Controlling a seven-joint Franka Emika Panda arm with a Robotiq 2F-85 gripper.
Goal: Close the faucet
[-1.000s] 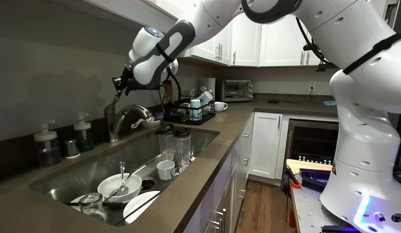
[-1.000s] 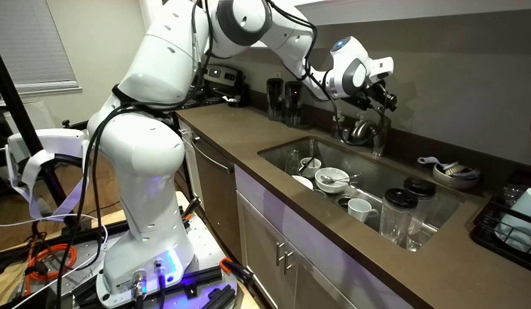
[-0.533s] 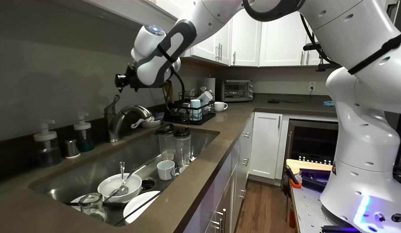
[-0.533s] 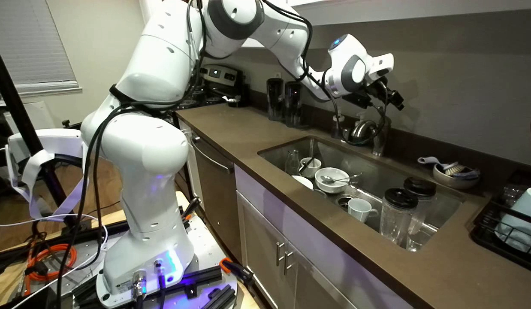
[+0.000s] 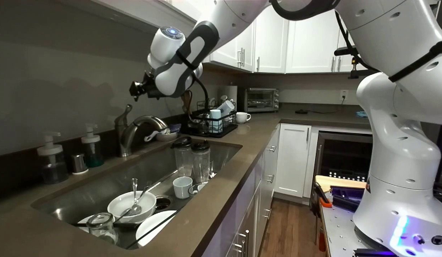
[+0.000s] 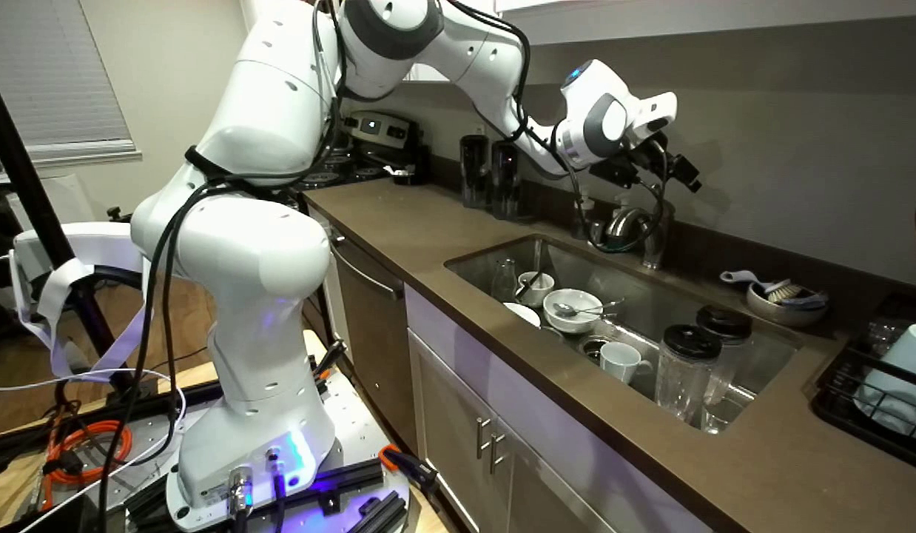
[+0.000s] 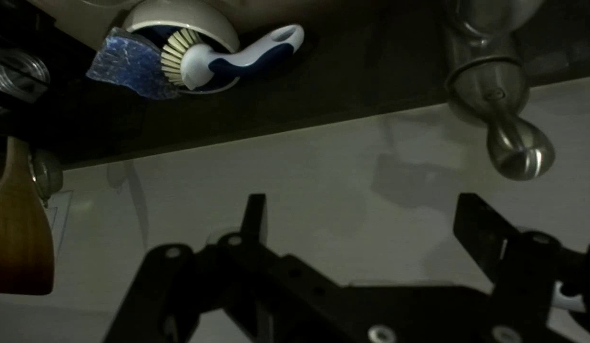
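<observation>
The silver-grey faucet rises behind the sink, its curved spout reaching over the basin. Its lever stands up at the back of the body, leaning slightly. I see no stream of water below the spout. My gripper hangs a little above and beside the lever tip, apart from it. In the wrist view the gripper is open, with only the wall behind the gap between its fingers. There the lever shows at the upper right, outside the right finger. A cable partly covers the faucet in an exterior view.
The sink holds bowls, cups and two clear bottles with dark lids. Soap dispensers stand beside the faucet. A brush lies in a bowl on the opposite side, near a dish rack. The wall is close behind.
My gripper was at the top of the lever one second ago. It has since lifted off and drawn slightly away, leaving a gap. The spout has not moved.
</observation>
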